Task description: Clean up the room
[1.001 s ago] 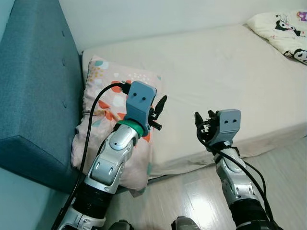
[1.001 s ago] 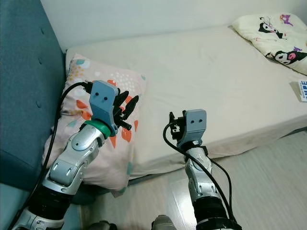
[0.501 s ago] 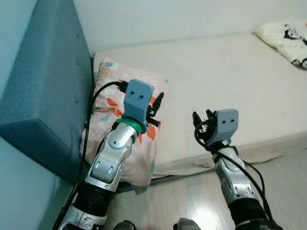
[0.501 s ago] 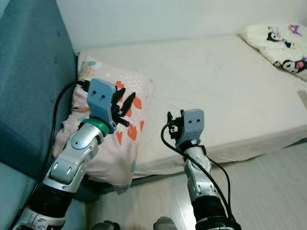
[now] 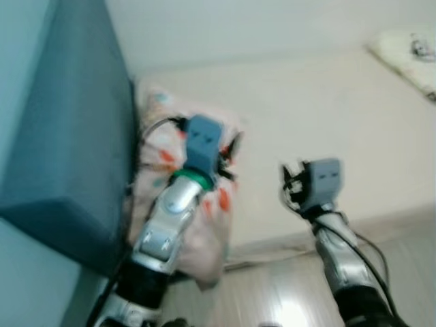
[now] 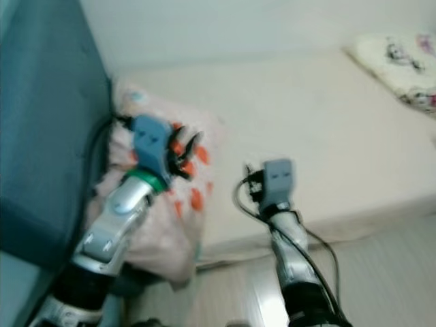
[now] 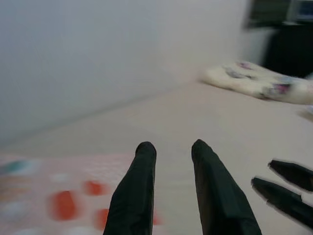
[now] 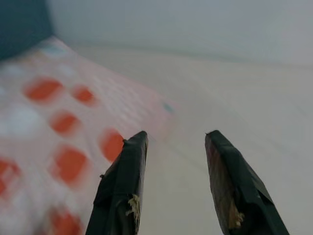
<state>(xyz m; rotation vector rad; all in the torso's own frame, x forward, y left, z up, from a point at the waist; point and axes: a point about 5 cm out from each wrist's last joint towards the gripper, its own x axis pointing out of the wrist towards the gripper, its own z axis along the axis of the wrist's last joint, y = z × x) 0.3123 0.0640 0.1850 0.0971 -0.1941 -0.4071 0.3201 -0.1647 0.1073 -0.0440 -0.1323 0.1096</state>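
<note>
pillow (image 6: 163, 204) with the orange spots is what this is about i think, it's slumped at the head end of the bed (image 5: 327, 129), against the blue headboard (image 5: 75, 136) and hanging off the mattress edge. left jaws (image 7: 171, 161) are slightly parted with nothing in them, hovering right over the pillow. right jaws (image 8: 176, 147) spread wider, also empty, over the mattress edge just beside it. compared to half a second back the whole picture slid and went blurry, so the robot's moving, the arms barely changed pose. my guess: still lining up, no grab yet. bare cream sheet, cartoon blanket (image 6: 402, 68) at the far corner, pale wood floor (image 5: 272, 300) below
</note>
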